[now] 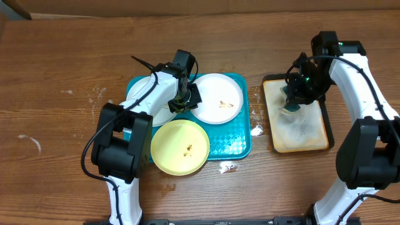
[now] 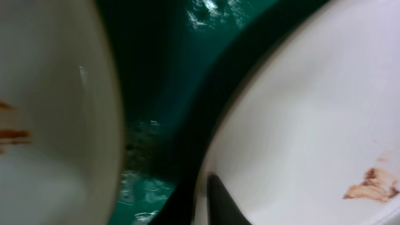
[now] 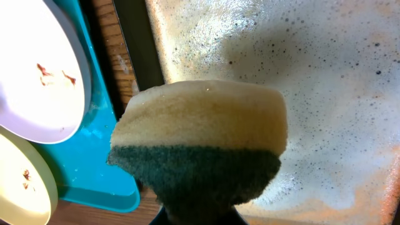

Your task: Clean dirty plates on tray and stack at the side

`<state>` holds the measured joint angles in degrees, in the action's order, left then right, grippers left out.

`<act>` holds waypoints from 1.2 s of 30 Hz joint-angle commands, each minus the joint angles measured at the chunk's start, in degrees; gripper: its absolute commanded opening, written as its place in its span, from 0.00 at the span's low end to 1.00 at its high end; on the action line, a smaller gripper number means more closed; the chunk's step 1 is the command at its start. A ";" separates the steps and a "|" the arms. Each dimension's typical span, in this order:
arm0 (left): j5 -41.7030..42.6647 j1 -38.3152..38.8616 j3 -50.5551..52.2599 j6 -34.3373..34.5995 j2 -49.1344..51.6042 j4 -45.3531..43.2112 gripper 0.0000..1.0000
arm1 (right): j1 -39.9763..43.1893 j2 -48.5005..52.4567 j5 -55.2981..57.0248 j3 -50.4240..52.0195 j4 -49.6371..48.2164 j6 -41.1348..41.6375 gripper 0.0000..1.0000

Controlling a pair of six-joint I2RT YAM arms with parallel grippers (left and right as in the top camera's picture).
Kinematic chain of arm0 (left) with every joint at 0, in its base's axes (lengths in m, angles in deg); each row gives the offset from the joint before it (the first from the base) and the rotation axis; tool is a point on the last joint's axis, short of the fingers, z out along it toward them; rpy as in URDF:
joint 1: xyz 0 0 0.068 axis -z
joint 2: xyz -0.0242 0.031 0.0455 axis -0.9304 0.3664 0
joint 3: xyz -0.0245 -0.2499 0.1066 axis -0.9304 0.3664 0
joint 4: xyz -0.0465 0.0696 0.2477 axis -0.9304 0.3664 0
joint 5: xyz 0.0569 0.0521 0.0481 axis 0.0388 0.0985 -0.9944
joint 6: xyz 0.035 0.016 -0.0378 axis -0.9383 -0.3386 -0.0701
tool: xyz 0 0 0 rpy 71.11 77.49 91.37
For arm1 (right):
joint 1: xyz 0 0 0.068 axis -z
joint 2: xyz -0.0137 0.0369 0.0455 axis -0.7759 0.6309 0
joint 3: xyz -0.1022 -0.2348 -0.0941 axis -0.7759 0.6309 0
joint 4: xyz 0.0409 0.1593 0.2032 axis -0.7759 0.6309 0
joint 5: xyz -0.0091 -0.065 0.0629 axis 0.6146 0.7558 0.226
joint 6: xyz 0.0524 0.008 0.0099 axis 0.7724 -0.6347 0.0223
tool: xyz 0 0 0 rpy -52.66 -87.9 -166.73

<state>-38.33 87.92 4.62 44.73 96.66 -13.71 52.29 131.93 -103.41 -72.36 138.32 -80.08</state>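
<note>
1. We see our left hand (image 1: 181, 102) closed tight at the rim of a white plate (image 1: 216, 99); whether it grips, we cannot tell
2. Our right hand (image 1: 292, 103) clamps the sponge (image 3: 200, 144) over the beige tray (image 1: 307, 136)
3. That plate, a second white plate (image 2: 50, 125) and a yellow plate (image 1: 180, 147) lie on the teal tray (image 1: 234, 147)

The brown wooden tabletop (image 1: 62, 50) carries a teal-blue rectangular plastic tray (image 1: 234, 142) and, just right of it, a smaller dark-rimmed beige tray (image 1: 306, 134).

This looks like a robotics lab bench. Two white and black robot arms (image 1: 122, 150) (image 1: 365, 147), trailing black cables (image 1: 142, 62), stand at the near edge of a brown wood-grain table (image 1: 62, 50). Dishwashing props sit on the tabletop: smeared plates (image 1: 215, 100) on a teal tray (image 1: 234, 142), and a sponge (image 3: 200, 137) over a foamy beige tray (image 1: 306, 134).
</note>
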 commanded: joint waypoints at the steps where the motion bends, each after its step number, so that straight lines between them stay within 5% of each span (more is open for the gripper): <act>1: 0.17 0.11 -0.09 -0.15 3.06 -0.26 0.04 | 0.04 -2.19 -0.22 -1.33 0.04 0.24 0.04; 21: 3.26 0.83 -0.50 -2.58 2.93 -3.19 0.04 | -12.17 -2.19 1.92 -1.31 -0.48 3.98 0.04; 36: 3.82 4.50 -0.52 -2.54 2.93 -3.15 0.04 | -24.57 1.42 8.04 -1.25 -14.14 24.59 0.04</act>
<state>-33.83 92.16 4.25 43.16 97.38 -17.62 27.79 132.09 -97.84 -72.36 124.85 -61.64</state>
